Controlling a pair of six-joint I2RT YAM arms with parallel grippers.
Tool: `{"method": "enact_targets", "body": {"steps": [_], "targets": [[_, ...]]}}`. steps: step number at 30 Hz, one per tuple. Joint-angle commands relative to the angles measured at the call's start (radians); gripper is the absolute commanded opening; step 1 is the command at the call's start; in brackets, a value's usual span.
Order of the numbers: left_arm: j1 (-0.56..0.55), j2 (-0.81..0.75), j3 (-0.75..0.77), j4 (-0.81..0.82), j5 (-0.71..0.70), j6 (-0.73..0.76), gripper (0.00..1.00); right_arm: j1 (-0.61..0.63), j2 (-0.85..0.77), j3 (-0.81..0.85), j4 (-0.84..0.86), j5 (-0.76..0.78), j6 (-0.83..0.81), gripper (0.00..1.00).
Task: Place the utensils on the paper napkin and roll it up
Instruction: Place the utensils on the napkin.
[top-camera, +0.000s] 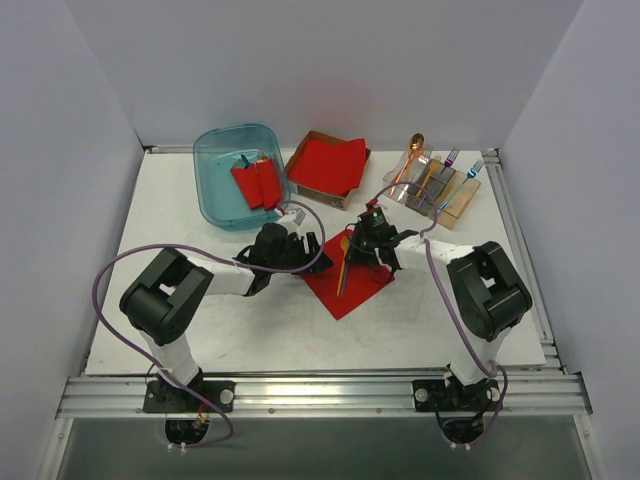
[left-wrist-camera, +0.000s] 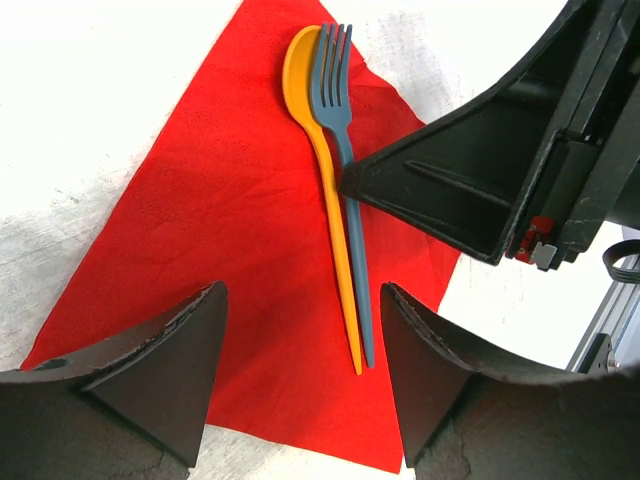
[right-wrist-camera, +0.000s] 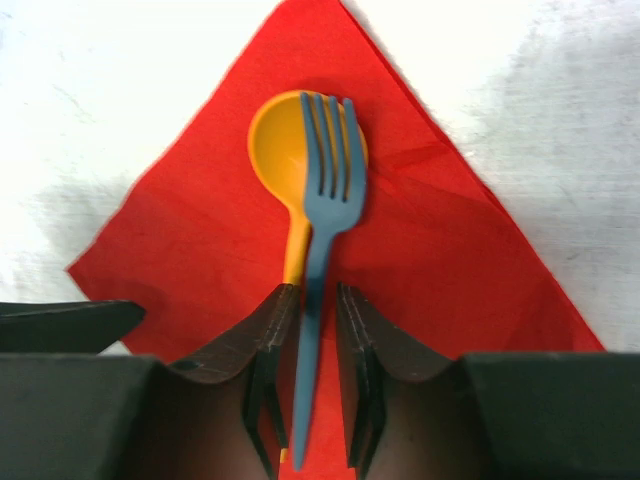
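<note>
Jaws of the right gripper stand narrowly parted on either side of the handle of the blue fork, with a sliver of gap showing, so the fork looks set down rather than pinched. Those of the left gripper are spread wide with nothing between them. The fork's head lies over the bowl of the orange spoon, and the 2 handles run touching, side by side, along the diagonal of the paper napkin. In the top view the napkin lies flat on the table at the centre of the frame, between the 2 grippers. At the upper right, well apart, a rack holds more cutlery, a purple fork among it. The step in hand appears to be letting go of the fork. Done well, the right fingers would widen evenly first, then rise straight off, so that neither catches the handle and skews the pair or drags the thin sheet. The left gripper, hovering at the upper left edge of the napkin, would best wait until that arm is clear.
</note>
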Motion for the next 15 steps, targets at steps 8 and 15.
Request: {"method": "enact_targets", "body": {"steps": [8,15], "targets": [[-0.003,-0.015,0.035,0.004,0.0,0.014,0.71,-0.006,-0.038,-0.013,-0.034,0.059,-0.007,0.27],[-0.003,-0.02,0.033,0.0,-0.004,0.018,0.71,-0.007,-0.127,-0.013,-0.043,0.091,-0.015,0.29]]}}
